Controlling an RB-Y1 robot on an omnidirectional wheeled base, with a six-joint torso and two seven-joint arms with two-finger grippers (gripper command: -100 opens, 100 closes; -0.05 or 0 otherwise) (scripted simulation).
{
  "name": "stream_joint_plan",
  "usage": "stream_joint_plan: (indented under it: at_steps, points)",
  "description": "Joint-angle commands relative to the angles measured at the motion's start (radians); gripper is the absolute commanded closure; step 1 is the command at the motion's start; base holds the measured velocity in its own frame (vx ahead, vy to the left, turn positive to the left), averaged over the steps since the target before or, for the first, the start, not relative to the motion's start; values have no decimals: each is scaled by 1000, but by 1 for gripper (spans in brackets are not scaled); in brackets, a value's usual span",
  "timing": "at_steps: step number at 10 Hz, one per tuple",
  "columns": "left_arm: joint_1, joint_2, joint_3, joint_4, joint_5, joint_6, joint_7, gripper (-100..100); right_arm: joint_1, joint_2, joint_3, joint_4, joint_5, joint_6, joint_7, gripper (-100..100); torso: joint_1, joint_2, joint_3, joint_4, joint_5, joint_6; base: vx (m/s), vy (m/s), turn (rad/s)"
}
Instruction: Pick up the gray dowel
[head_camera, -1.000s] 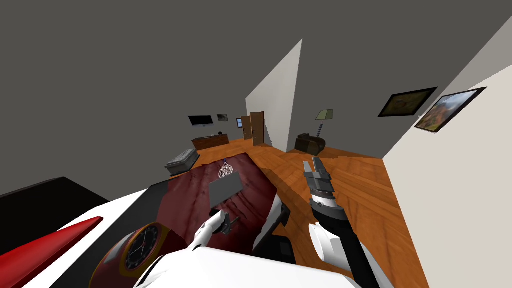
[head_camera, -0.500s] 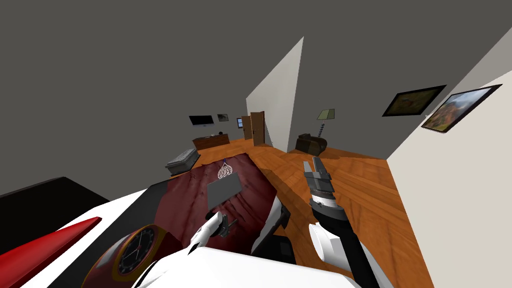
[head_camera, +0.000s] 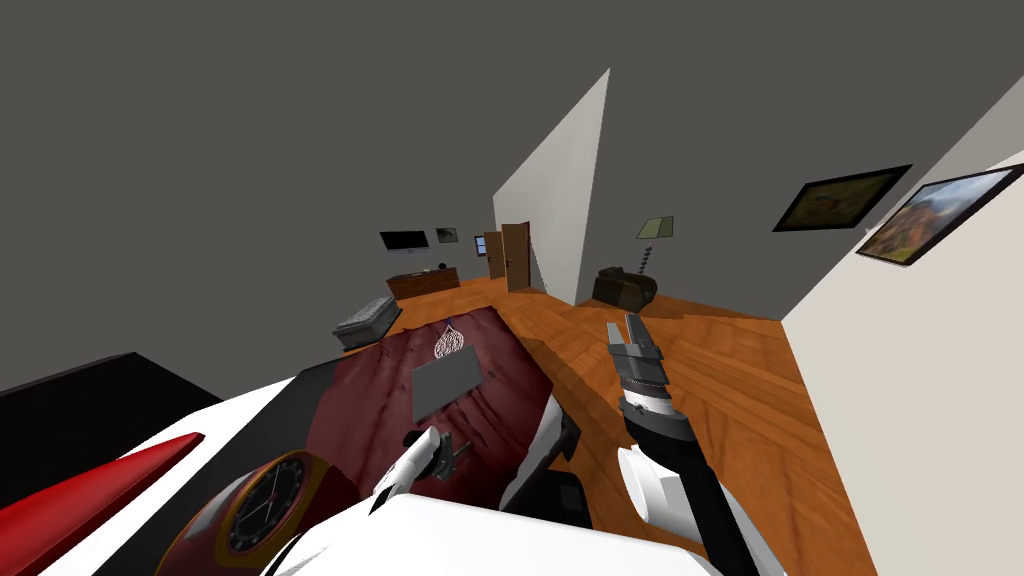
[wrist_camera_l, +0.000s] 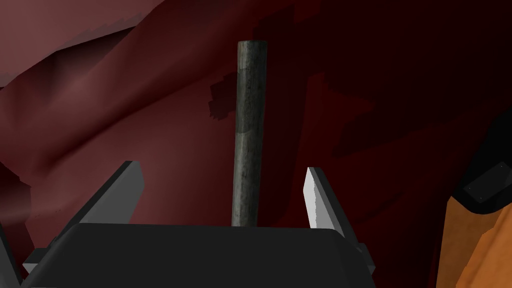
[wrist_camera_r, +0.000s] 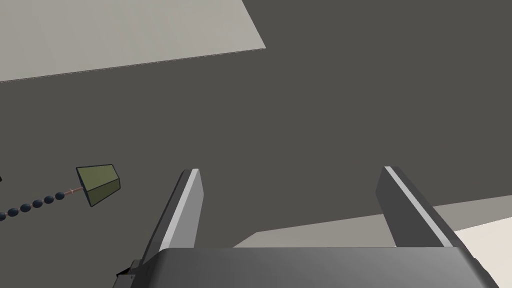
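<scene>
From the head view, the left gripper (head_camera: 458, 452) is hovering over the red bedcover (head_camera: 370, 400) near its floor-side edge, and the right gripper (head_camera: 625, 335) is hanging above the floor (head_camera: 700, 400). Left wrist view: its fingers are standing wide apart, gripping nothing, with the gray dowel (wrist_camera_l: 249, 135) lying on the cover between them, untouched. Right wrist view: its blades are gaping too, empty.

head: slightly down, across the room | left wrist: close on red cover (wrist_camera_l: 100, 100) — head shares | right wrist: wall (wrist_camera_r: 350, 100)
</scene>
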Motion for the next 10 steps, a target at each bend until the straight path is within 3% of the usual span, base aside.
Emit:
stream_joint_plan:
  at_steps: [1,2,4,5,6,8,9,10]
  points:
    - [7,5,50,20,20,2,-50,-100,0,0,0,0,0,0,0,0,0,0,0,0,0,0,46,-31,63]
    - [7,5,76,20,20,2,-71,-100,0,0,0,0,0,0,0,0,-1,-1,-1,0,0,0,60,-51,48]
    - [7,5,79,20,20,2,-119,-100,0,0,0,0,0,0,0,0,-2,-1,-1,0,0,0,21,-22,-3]
    - [13,11,127,41,42,3,-154,-100,0,0,0,0,0,0,0,0,-1,0,0,0,0,0,34,-49,85]
    - [13,11,153,41,42,3,-176,-100,0,0,0,0,0,0,0,0,-2,-1,0,0,0,0,56,-49,41]
    - [13,11,156,41,42,3,-227,-100,0,0,0,0,0,0,0,0,-1,-2,-1,0,0,0,26,-16,-11]
    - [19,17,204,63,63,5,-257,-100,0,0,0,0,0,0,0,0,0,0,0,0,0,0,50,-48,64]
    - [19,17,233,63,63,5,-291,-100,0,0,0,0,0,0,0,0,-2,-2,-1,0,0,0,58,-62,48]
